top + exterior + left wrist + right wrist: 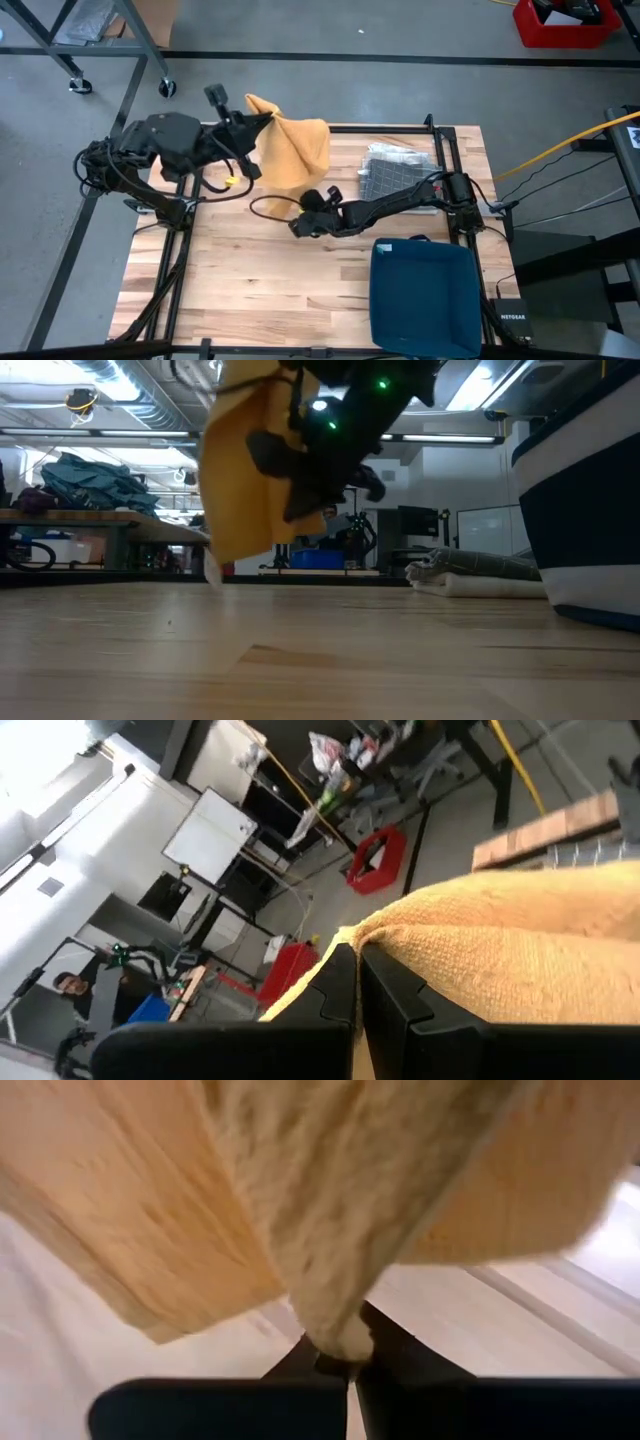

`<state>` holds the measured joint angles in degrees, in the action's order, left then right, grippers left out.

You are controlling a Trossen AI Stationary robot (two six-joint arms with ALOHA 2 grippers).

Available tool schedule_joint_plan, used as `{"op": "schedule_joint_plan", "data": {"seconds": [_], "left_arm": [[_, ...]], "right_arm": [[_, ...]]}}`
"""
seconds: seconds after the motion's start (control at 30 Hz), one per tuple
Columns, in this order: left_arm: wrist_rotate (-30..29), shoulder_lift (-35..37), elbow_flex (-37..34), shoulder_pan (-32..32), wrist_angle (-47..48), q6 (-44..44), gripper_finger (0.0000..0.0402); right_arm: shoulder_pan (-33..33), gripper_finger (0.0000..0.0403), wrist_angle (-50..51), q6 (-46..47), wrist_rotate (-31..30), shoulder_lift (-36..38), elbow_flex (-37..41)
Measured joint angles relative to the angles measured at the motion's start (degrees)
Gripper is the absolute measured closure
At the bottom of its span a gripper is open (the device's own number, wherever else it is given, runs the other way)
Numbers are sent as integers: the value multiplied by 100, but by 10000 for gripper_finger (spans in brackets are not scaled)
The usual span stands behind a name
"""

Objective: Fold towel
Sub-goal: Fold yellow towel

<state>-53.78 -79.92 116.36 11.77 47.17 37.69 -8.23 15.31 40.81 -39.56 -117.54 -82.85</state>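
Item, as we record it: one yellow towel (pixel 295 150), held off the tabletop (pixel 270 270) in the upper middle of the high view, hanging in loose folds between the two arms. In the low view we see the same towel (pixel 245 470) in the upper left of the frame, its lower edge clear of the wood. Left tool (pixel 262 119), at the upper left of the towel in the high view: its fingers are together, pinched on a towel corner; the left wrist view shows the cloth (pixel 500 950) gripped between the dark fingers (pixel 335 995). Right tool (pixel 310 203), just below the towel near the middle of the high view: fingers together, clamped on a bunched lower end of the towel (pixel 340 1330), as the right wrist view shows. Also listed: a grey folded cloth (pixel 395 172) lying flat at the upper right of the tabletop, and a blue bin (pixel 425 295) at the lower right, well apart from the towel.
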Motion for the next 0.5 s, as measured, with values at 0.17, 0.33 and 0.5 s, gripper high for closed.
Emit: {"op": "schedule_joint_plan", "data": {"seconds": [0.17, 0.33, 0.5], "left_arm": [[-85, 0, 0, 44, 1330, -1139, 401], [445, 0, 0, 287, 3863, -3800, 402], [2245, 170, -390, 533, 3986, -5751, 402]], "right_arm": [[0, 398, 1039, 134, -235, 0, 0], [0, 399, 1798, 280, -493, 0, 0], [0, 400, 2303, 295, -688, 0, 1]]}}
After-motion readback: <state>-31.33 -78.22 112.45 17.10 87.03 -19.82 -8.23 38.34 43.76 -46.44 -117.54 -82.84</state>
